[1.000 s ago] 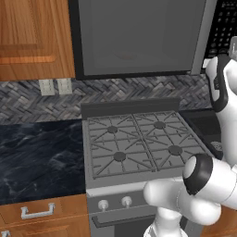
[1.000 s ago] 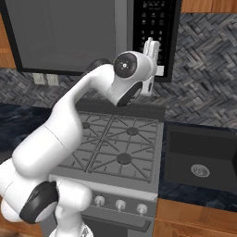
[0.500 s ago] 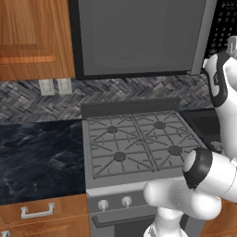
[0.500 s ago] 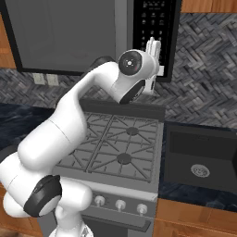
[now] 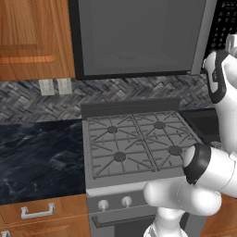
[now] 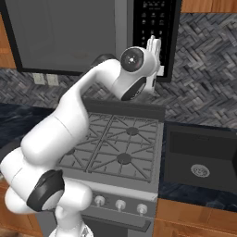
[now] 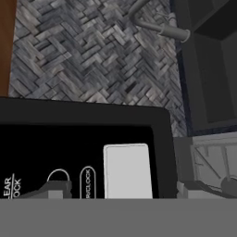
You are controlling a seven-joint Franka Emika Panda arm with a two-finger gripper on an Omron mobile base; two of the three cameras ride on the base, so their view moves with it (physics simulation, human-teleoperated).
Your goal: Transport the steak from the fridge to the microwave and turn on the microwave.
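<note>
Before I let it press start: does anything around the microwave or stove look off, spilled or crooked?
Nothing stands out. The microwave door sits closed and flush, the stove grates lie straight and bare, and the gripper is up at the keypad panel.

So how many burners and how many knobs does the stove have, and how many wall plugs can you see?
Burners on the stove: 4
Knobs on the stove front: 5
Wall outlets: 2
Total: 11
</note>
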